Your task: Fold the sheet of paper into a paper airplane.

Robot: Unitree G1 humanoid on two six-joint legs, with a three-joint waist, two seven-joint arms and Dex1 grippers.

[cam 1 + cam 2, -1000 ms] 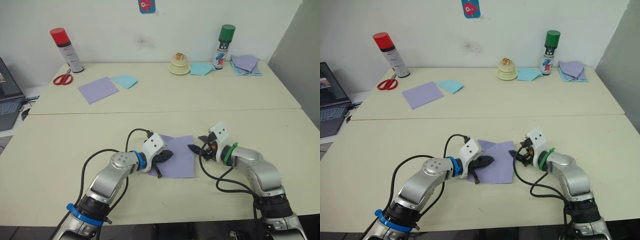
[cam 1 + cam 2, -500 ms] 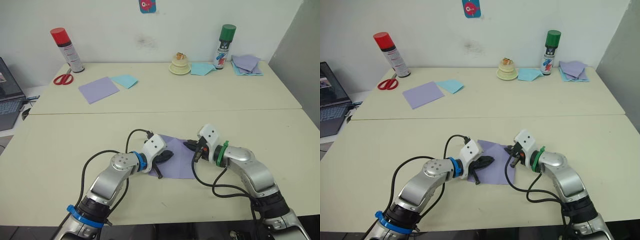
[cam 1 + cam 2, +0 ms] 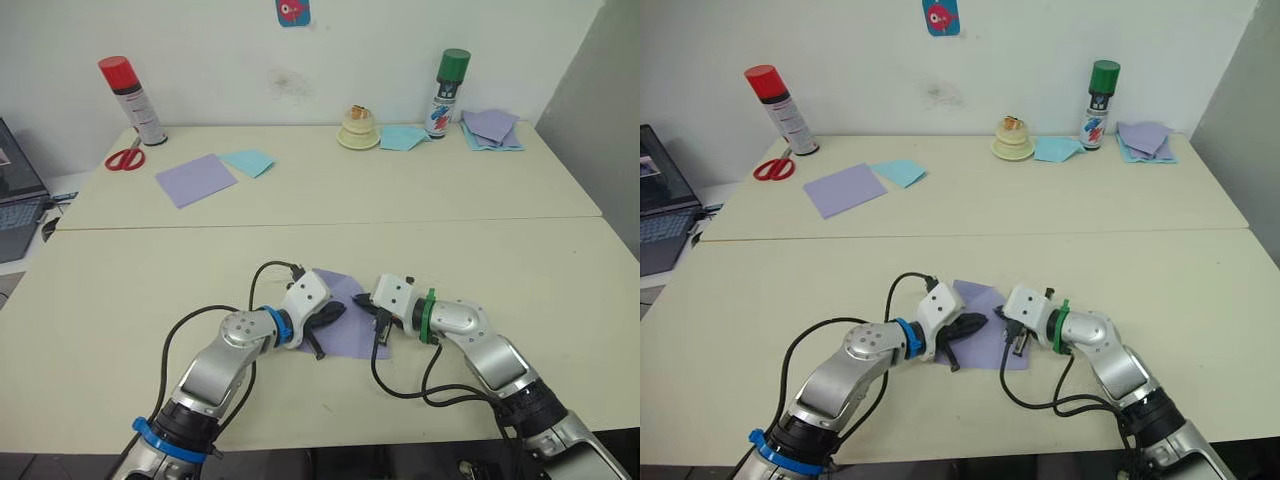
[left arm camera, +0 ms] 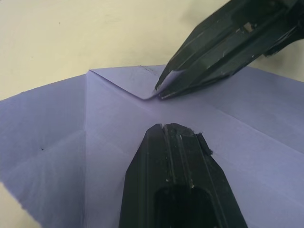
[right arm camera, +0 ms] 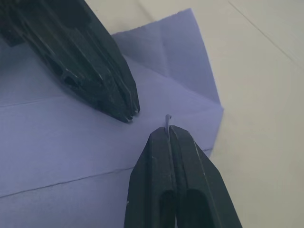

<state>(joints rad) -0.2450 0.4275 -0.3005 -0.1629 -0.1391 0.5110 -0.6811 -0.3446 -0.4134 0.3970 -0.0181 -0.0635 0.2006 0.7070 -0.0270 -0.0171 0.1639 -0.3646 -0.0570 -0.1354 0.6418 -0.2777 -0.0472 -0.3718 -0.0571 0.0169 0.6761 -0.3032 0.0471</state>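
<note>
The sheet of paper [image 3: 349, 336], lavender with crease lines, lies on the table between my two arms. My left gripper [image 3: 338, 309] is shut, and its tip [image 4: 166, 127] presses down on the middle of the sheet. From the right, my right gripper [image 3: 366, 299] is shut on a corner of the sheet. A sliver of paper shows at its tip [image 5: 167, 124]. That corner is lifted and folded over toward the left gripper [image 5: 130, 114], and the two tips stand close together over the paper.
At the back of the table stand a red-capped spray can [image 3: 130, 98], scissors [image 3: 125, 158], a smooth lavender square [image 3: 196, 178], a pale blue sheet [image 3: 248, 161], a cream object [image 3: 358, 127], a green-capped can [image 3: 447, 92] and stacked papers [image 3: 492, 130]. A laptop [image 3: 15, 190] sits at the left.
My right gripper moved left from beside the sheet's right edge onto it, shut on the corner and drew it toward the left gripper. The left gripper stayed put.
</note>
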